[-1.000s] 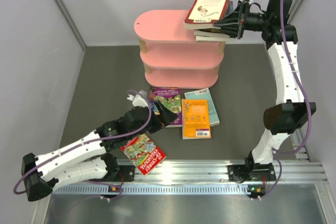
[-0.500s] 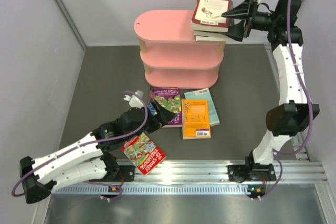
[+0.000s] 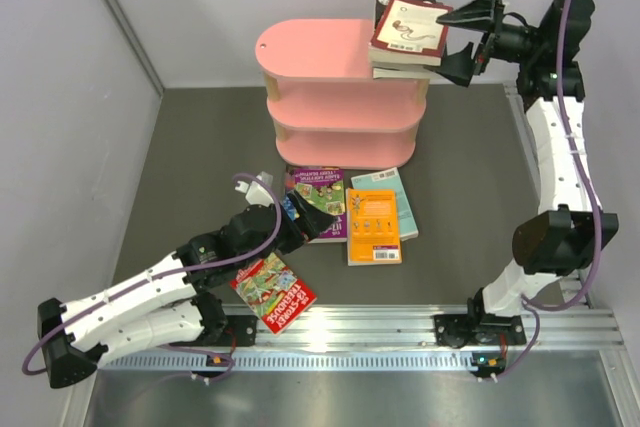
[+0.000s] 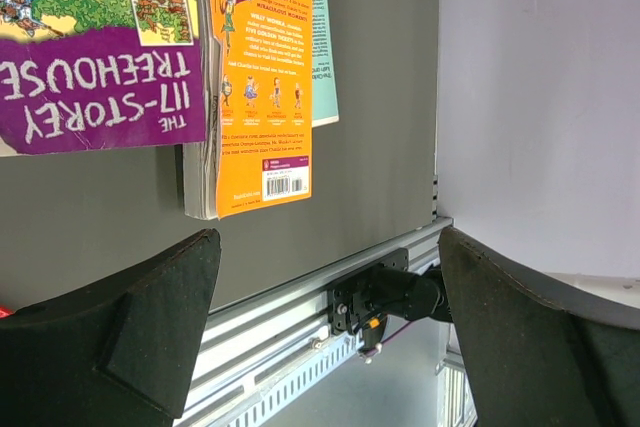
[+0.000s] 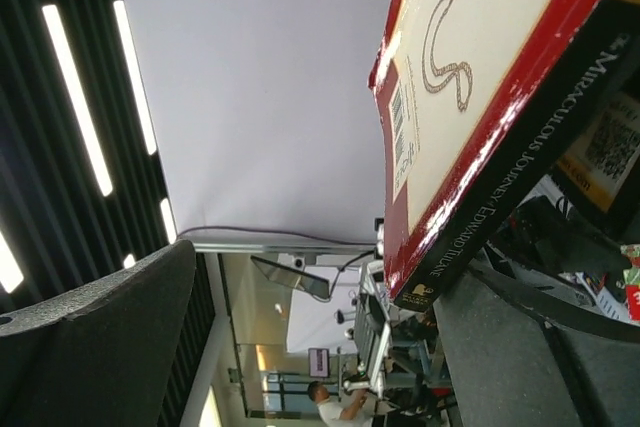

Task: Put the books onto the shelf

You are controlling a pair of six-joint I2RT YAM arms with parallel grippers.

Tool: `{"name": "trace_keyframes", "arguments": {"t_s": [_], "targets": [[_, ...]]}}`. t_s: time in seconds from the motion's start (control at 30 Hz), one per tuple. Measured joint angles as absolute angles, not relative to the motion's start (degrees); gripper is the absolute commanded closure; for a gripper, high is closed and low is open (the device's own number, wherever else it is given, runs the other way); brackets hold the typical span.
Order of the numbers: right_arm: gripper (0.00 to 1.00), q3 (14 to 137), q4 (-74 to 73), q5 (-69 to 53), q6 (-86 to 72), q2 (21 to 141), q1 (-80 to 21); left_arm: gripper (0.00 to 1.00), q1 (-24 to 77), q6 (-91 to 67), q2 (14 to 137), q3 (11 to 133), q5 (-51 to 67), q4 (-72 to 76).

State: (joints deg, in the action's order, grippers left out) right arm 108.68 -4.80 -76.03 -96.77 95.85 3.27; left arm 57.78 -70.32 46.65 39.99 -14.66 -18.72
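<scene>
A: Where are the books lying right now?

B: A maroon-and-cream book (image 3: 410, 27) is resting on top of a lower book (image 3: 400, 71) at the right end of the shelf's (image 3: 310, 52) top board, and both are overhanging it. Four more are lying flat on the table (image 3: 200, 147) in front of the shelf. They are a purple-green book (image 3: 318, 192), an orange book (image 3: 373, 227) overlapping a teal book (image 3: 395, 187), and a red Treehouse book (image 3: 272, 292) nearer the arm bases.

A: And the grippers?

B: The right gripper (image 3: 460, 39) is hovering at the maroon cover's outer edge with its jaws spread wide, gripping nothing. The left gripper (image 3: 305, 217) is hanging just beside the purple-green book, its jaws equally wide and empty.

A: How are the books going to handle?

B: I'm judging them light and floppy — thick paperbacks with glossy covers that are probably sliding easily. Lying flat, they're offering little to pinch. The spine side is looking like the stiffest hold, and the orange one's raised edge is giving a finger a lip to get under.

A: Anything you're missing?

B: The boards above are hiding the lower tiers, so I'm not able to tell whether anything is in them. The lower book is mostly covered. The left wrist view is cutting the purple cover off at the top — and the right wrist view is catching only part of the maroon one.
</scene>
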Motion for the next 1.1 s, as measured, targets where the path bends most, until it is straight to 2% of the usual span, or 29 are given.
{"name": "trace_keyframes", "arguments": {"t_s": [0.13,0.27,0.33,0.37,0.47,0.5,0.57,0.6,0.67,0.8,1.1], "targets": [[0.0,106.83,-1.98,-76.9,-99.35,94.39,3.33,0.05,57.74,-70.35,46.65,39.99,-14.66,-18.72],[0.0,99.15,13.78,-77.93,-107.66,92.25,3.4,0.05,57.74,-70.37,46.65,39.97,-14.66,-18.72],[0.0,94.61,26.3,-78.32,-110.39,91.98,3.38,0.05,57.71,-70.37,46.65,39.97,-14.66,-18.72],[0.04,93.1,31.33,-78.32,-111.26,92.07,3.38,0.05,57.71,-70.37,46.65,39.97,-14.66,-18.72],[0.33,91.0,44.8,-79.24,-112.88,92.58,3.38,0.05,57.71,-70.39,46.65,39.97,-14.68,-18.72],[0.5,90.76,48.34,-79.57,-113.43,92.64,3.38,0.05,57.71,-70.41,46.65,39.97,-14.68,-18.72],[0.61,90.76,51.83,-79.92,-113.78,92.44,3.38,0.05,57.71,-70.41,46.68,39.97,-14.68,-18.72],[0.68,90.74,52.12,-80.05,-114.15,92.23,3.38,0.05,57.71,-70.41,46.74,39.97,-14.66,-18.72],[0.73,90.76,48.18,-80.07,-114.45,91.39,3.38,0.05,57.67,-70.41,47.09,39.97,-14.66,-18.63],[1.0,92.77,30.61,-79.59,-112.86,89.25,3.36,0.05,57.67,-70.41,48.38,39.97,-14.59,-18.52],[1.0,94.83,10.0,-76.31,-103.79,88.38,3.16,0.06,57.63,-70.43,49.3,39.97,-14.35,-18.46]]}}
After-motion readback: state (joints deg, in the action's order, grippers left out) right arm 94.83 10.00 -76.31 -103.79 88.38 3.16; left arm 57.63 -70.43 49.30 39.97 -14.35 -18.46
